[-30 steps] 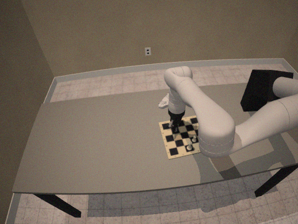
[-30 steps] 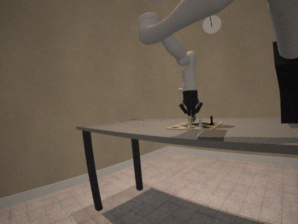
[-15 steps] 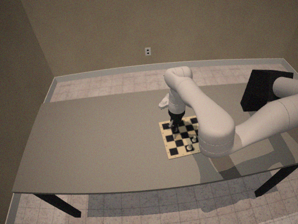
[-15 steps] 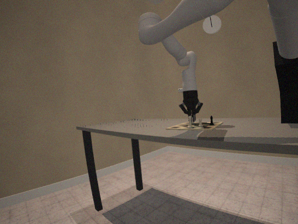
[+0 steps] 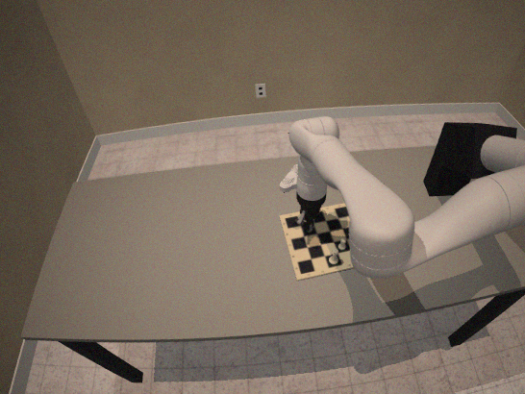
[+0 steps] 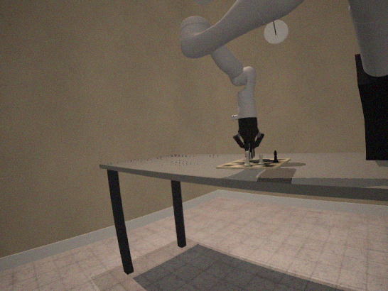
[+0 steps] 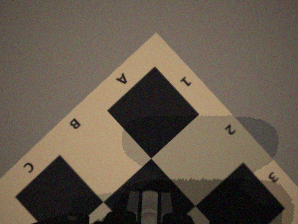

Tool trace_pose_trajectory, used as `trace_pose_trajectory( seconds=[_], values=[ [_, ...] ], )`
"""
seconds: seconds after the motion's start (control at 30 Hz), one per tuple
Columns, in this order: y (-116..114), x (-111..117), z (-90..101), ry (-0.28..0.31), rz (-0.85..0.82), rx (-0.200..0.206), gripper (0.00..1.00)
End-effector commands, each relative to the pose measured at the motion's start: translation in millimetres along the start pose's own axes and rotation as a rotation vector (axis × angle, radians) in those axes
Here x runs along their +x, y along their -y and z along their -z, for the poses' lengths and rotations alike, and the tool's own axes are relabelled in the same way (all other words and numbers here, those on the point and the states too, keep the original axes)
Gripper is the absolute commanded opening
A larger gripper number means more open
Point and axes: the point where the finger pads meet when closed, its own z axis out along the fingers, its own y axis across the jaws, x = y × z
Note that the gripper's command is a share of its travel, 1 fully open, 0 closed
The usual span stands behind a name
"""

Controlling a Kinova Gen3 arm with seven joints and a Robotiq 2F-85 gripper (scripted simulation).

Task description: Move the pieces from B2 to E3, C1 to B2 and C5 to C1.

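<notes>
The chessboard (image 5: pixel 294 240) (image 6: pixel 231 165) (image 7: pixel 100 150) lies on the table, with letters and digits along its edge. My gripper (image 5: pixel 307 222) (image 6: pixel 250 153) (image 7: pixel 149 216) is low over the board near its A1 corner, above the dark B2 square. It is shut on a pale chess piece (image 7: pixel 149 202), which shows only as a light column between the fingers in the wrist view. Two white pieces (image 5: pixel 341 244) (image 5: pixel 334 258) stand near the opposite side of the board. A black piece (image 6: pixel 275 156) stands further along the board. The arm hides part of the board in the top view.
The board sits on a grey table (image 5: pixel 168 240) (image 6: pixel 170 165) with dark legs. The arm's black base (image 5: pixel 457 159) stands at the table's back right. The big arm link (image 5: pixel 375 211) hangs over the board's right side.
</notes>
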Motion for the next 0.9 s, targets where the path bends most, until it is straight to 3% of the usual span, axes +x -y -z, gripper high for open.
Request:
trace_pose_trajectory(
  seconds=[0.0,0.87],
  values=[
    [0.2,0.7,1.0,-0.002,0.0,0.001,0.0],
    [0.2,0.7,-2.0,-0.002,0.0,0.001,0.0]
  ],
)
